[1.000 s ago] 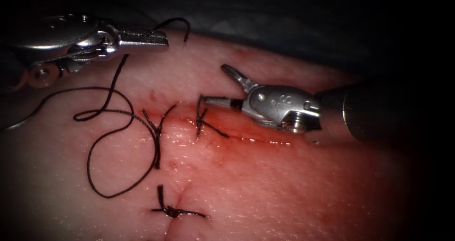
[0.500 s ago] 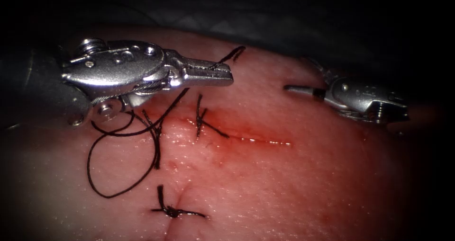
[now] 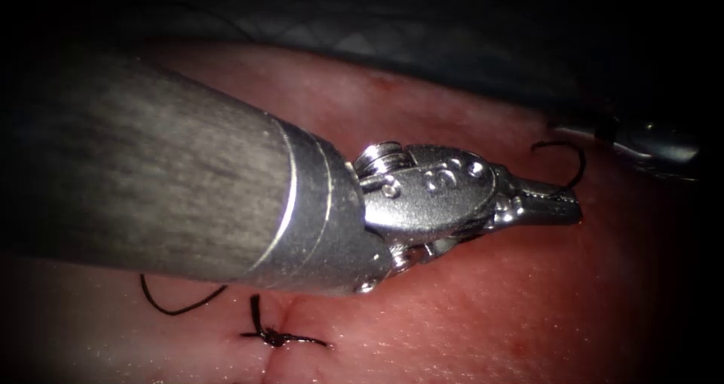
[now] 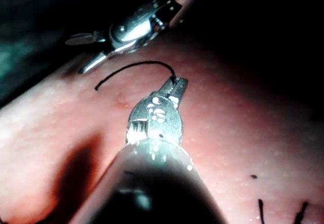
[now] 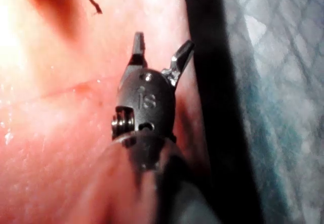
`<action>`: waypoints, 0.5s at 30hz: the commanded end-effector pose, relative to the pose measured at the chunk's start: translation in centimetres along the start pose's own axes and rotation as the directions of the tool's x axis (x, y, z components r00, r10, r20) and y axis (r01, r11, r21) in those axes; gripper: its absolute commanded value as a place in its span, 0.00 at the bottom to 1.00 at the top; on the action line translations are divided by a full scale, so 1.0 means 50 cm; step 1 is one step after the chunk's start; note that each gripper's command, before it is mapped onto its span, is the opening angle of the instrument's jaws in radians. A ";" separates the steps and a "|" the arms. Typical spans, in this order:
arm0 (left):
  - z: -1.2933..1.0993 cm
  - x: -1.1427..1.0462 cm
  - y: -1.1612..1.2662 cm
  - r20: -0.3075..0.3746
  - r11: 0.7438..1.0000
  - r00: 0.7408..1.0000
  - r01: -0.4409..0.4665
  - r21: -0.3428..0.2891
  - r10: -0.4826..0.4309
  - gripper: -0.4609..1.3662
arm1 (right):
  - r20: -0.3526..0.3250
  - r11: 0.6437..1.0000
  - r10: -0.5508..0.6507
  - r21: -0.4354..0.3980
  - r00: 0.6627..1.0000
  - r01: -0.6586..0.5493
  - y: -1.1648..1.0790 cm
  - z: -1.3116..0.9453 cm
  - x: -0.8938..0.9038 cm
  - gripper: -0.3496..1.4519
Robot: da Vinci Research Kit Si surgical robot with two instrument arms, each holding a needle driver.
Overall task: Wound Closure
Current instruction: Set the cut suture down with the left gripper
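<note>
knot [image 3: 275, 337]: nearest to us, a tied stitch with short cut ends, flat on the tissue [image 3: 452, 331]; we use it as the landmark.
loose thread loop [image 3: 177, 307]: just left of the knot, emerging from under the left shaft; limp, light, we judge it shifts at the lightest tug.
left tool [image 3: 554, 207]: beyond and right of the knot, low over the tissue; jaws clenched on a short piece of thread [image 3: 566, 161].
held thread: curls up and back from the jaw tips, free end in the air; in the left wrist view [image 4: 132, 68] it arcs from the left tool [image 4: 174, 88] toward the right tool [image 4: 88, 49].
handling: we judge it thin, soft, slippery, prone to fray; best taken close to its end, flat in the pads.
needle: we can't find it.
right tool [image 3: 603, 131]: farthest from the knot, at the tissue's far edge; jaws spread [image 5: 159, 49], grasping nothing.
tissue: soft, moist, we judge it yields to pressure.
</note>
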 end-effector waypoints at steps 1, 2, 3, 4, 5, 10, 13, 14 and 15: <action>0.0014 -0.0005 0.0001 -0.002 1.000 1.000 -0.007 -0.009 0.007 0.06 | 0.009 1.000 -0.005 0.001 1.000 0.005 0.0012 -0.0012 -0.0003 0.87; 0.0018 -0.0006 0.0001 -0.003 1.000 1.000 -0.008 -0.009 0.008 0.06 | 0.017 1.000 -0.006 0.002 1.000 0.006 0.0018 -0.0018 -0.0004 0.87; 0.0028 -0.0011 0.0003 -0.003 1.000 1.000 -0.012 -0.009 0.012 0.06 | 0.022 1.000 -0.018 0.001 1.000 0.018 0.0027 -0.0027 -0.0006 0.86; 0.0041 -0.0018 0.0005 -0.004 1.000 1.000 -0.017 -0.008 0.017 0.06 | 0.031 1.000 -0.029 -0.007 0.999 0.029 0.0038 -0.0039 -0.0009 0.86; 0.0055 -0.0027 0.0008 -0.004 1.000 1.000 -0.023 -0.006 0.023 0.06 | 0.037 0.999 -0.033 -0.014 0.999 0.034 0.0049 -0.0049 -0.0011 0.86; 0.0140 -0.0087 0.0032 0.011 0.999 0.999 -0.032 -0.025 0.032 0.06 | 0.055 0.999 -0.041 -0.034 0.998 0.043 0.0083 -0.0080 -0.0015 0.87; 0.0183 -0.0123 0.0046 0.016 0.998 1.000 -0.024 -0.053 0.025 0.06 | 0.050 0.999 -0.039 -0.029 0.998 0.040 0.0088 -0.0083 -0.0016 0.88; 0.0210 -0.0152 0.0057 0.022 0.997 1.000 -0.017 -0.078 0.019 0.06 | 0.048 0.999 -0.039 -0.024 0.998 0.040 0.0085 -0.0081 -0.0015 0.88; 0.0224 -0.0170 0.0065 0.026 0.996 0.999 -0.019 -0.090 0.022 0.06 | 0.043 0.999 -0.039 -0.016 0.998 0.039 0.0081 -0.0078 -0.0014 0.88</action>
